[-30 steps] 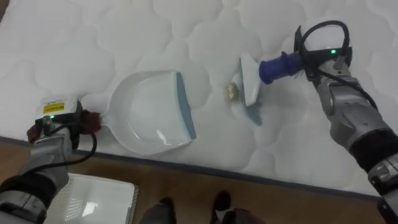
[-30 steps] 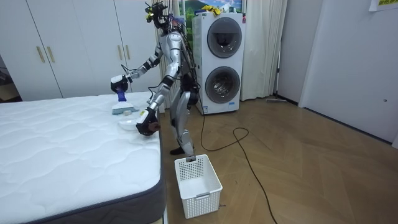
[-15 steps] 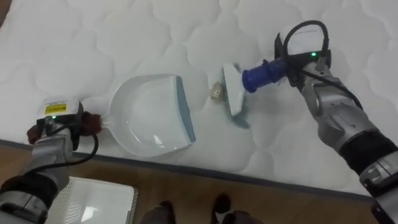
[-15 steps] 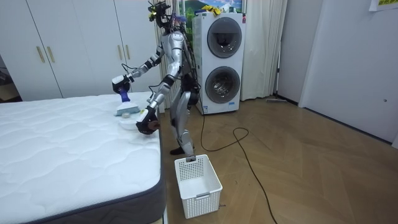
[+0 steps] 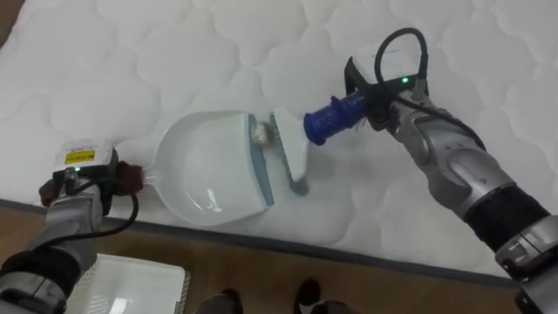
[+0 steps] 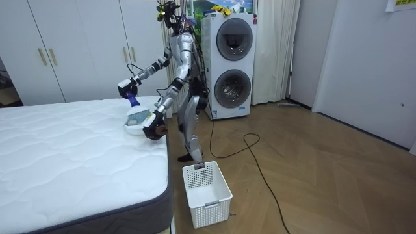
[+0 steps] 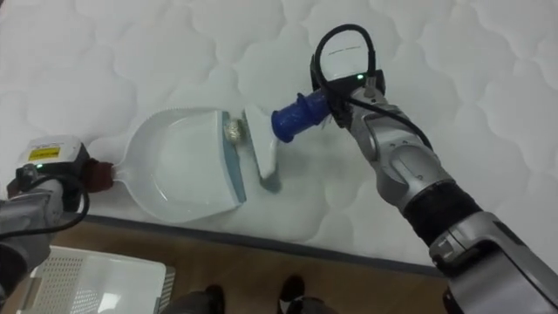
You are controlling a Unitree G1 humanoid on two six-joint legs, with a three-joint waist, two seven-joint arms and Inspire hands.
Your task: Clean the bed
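Blue-handled white brush [image 5: 292, 148] clenched in right hand [image 5: 381, 85]; beige crumpled scrap [image 5: 259, 133] at lip of white plastic dustpan [image 5: 205, 170], gripped by left hand [image 5: 87, 179].

Both eye views look steeply down from the robot's head, close over the near edge of the bed [image 5: 131, 52], set slightly apart sideways. They share the dustpan [image 5: 205, 170] and the strip of floor [image 5: 366, 270] below. The room view stands a few metres off beyond the bed's corner, facing the robot, the basket [image 6: 207, 187] and the washing machines [image 6: 232, 65], and takes in that same edge.
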